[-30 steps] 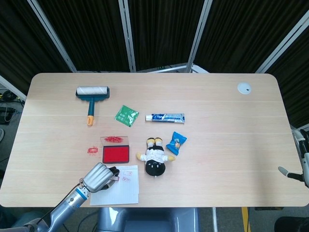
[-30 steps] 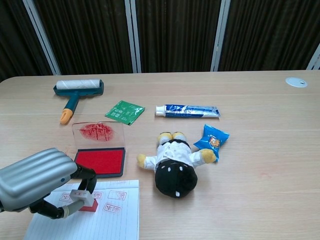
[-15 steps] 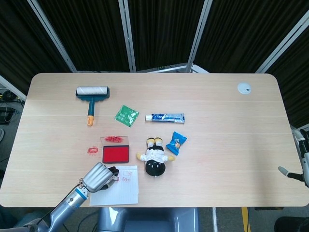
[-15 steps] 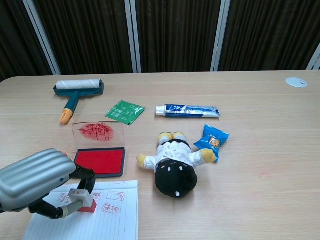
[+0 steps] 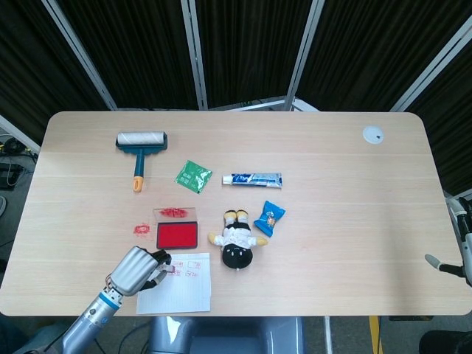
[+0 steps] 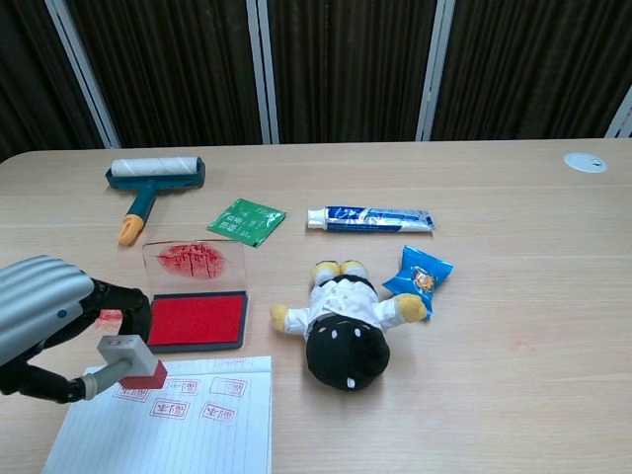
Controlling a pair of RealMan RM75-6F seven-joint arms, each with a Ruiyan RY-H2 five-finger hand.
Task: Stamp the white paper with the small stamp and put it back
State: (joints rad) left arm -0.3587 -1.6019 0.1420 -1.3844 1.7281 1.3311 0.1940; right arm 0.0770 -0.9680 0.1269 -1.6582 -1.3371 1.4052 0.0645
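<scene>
Table (image 6: 513,247): matt pale wood grain. Left hand (image 6: 35,306): brushed silver metal shell. Paper (image 6: 188,425): lined, matt white. Snack packet (image 6: 417,275): glossy blue foil. Doll (image 6: 346,326): soft cloth.

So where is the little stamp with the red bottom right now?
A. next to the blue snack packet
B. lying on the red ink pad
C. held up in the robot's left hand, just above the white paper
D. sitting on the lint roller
C: the left hand pinches the small grey stamp with the red base in its fingers, lifted over the top edge of the lined white paper.
</scene>
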